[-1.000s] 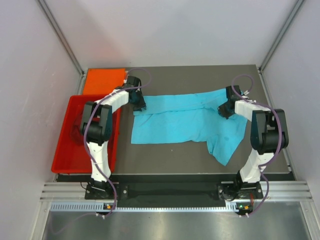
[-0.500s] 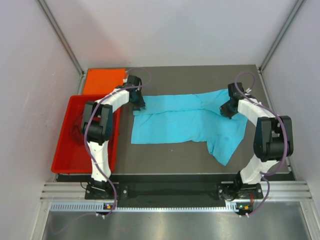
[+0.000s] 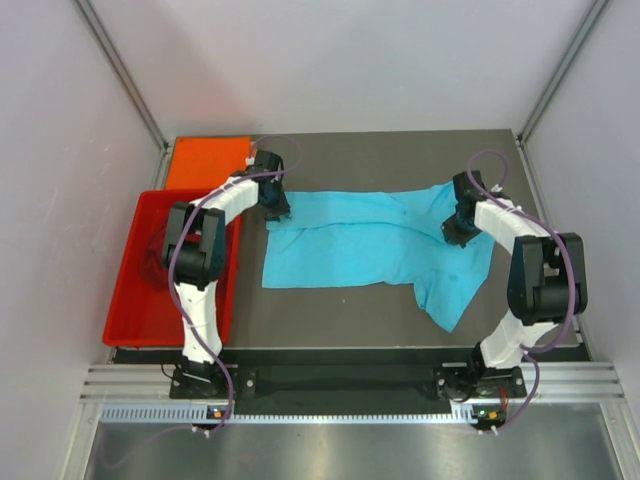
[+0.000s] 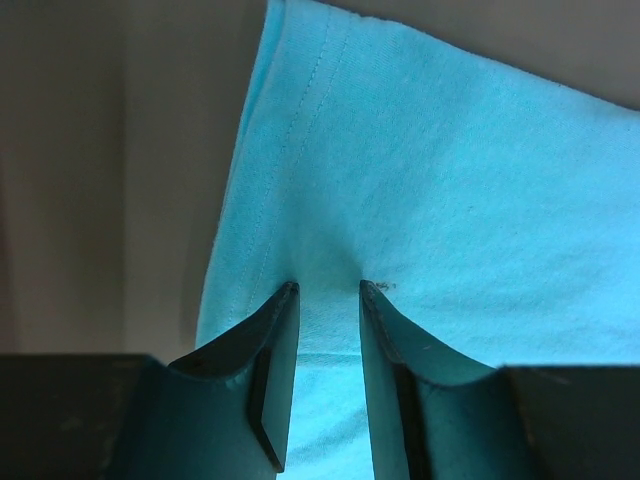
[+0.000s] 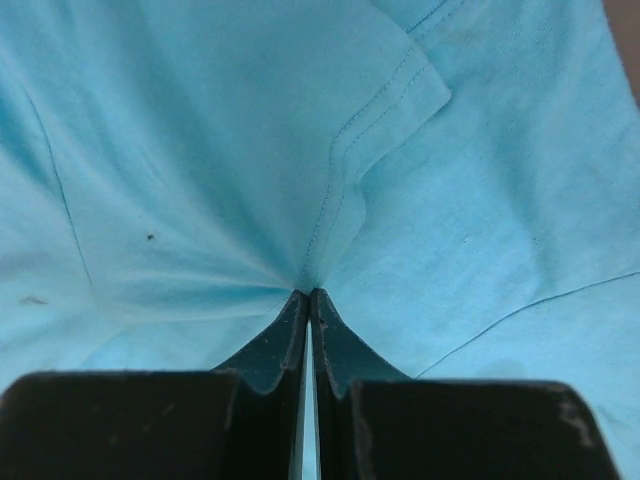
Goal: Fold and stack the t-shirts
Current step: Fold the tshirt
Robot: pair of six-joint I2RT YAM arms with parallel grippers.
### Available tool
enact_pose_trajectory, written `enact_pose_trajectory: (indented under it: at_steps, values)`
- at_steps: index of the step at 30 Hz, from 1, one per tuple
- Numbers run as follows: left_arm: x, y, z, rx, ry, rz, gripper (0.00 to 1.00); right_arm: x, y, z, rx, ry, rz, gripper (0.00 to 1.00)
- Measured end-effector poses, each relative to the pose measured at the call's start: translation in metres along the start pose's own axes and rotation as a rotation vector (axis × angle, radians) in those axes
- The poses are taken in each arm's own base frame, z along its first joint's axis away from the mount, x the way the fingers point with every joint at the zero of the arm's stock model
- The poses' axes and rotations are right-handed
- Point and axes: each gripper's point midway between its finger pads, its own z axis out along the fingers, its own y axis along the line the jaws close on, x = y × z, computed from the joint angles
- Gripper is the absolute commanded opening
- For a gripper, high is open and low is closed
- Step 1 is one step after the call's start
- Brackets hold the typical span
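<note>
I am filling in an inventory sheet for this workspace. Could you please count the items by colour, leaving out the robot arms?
Turquoise: 1, the turquoise t-shirt, spread out flat
Orange: 1, the orange rectangular object, at the far left corner
Red: 1, the red plastic tray, at the left edge
Total: 3

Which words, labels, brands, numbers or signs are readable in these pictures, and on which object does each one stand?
None can be read. The turquoise t-shirt, the orange object and the red tray show no print, label or number in any view.
</note>
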Motion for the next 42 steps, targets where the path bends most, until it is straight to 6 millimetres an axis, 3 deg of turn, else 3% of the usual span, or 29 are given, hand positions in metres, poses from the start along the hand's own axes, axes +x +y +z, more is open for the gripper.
enact_pose_trajectory:
  at_steps: [2, 6, 7, 12, 17, 21, 26, 30, 33, 38, 42]
  values:
    - [0.0, 0.0, 0.0, -0.001, 0.0, -0.003, 0.36, -0.001, -0.001, 0.0, 0.006, -0.006, 0.001, 0.0]
    - [0.001, 0.001, 0.0, -0.007, 0.004, -0.007, 0.36, 0.0, 0.001, 0.001, -0.012, -0.01, -0.019, 0.26]
    - [0.001, 0.001, 0.0, -0.007, 0.004, -0.008, 0.36, 0.0, 0.002, 0.001, -0.021, -0.01, -0.044, 0.37]
    - [0.004, 0.003, -0.004, -0.019, 0.025, -0.013, 0.37, -0.02, 0.023, -0.008, -0.139, -0.02, -0.196, 0.48]
    - [-0.003, -0.007, -0.013, 0.005, 0.031, -0.02, 0.37, -0.077, 0.069, -0.024, -0.35, -0.114, -0.313, 0.48]
    - [-0.019, -0.028, -0.021, 0.087, 0.004, -0.024, 0.37, -0.115, 0.087, -0.008, -0.482, -0.138, -0.367, 0.42]
    - [-0.028, -0.04, -0.018, 0.14, -0.021, -0.021, 0.38, -0.128, 0.083, 0.037, -0.521, -0.077, -0.439, 0.39]
    - [-0.029, -0.041, 0.001, 0.138, -0.014, -0.021, 0.38, -0.14, 0.086, 0.062, -0.541, -0.055, -0.483, 0.41]
    - [-0.025, -0.039, 0.02, 0.124, 0.005, -0.023, 0.38, -0.15, 0.095, 0.07, -0.572, -0.063, -0.515, 0.41]
    - [-0.035, -0.04, 0.024, 0.12, -0.017, -0.026, 0.37, -0.162, 0.099, 0.076, -0.645, -0.052, -0.547, 0.34]
    - [-0.037, -0.039, 0.025, 0.113, -0.025, -0.027, 0.37, -0.161, 0.088, 0.085, -0.674, -0.013, -0.549, 0.32]
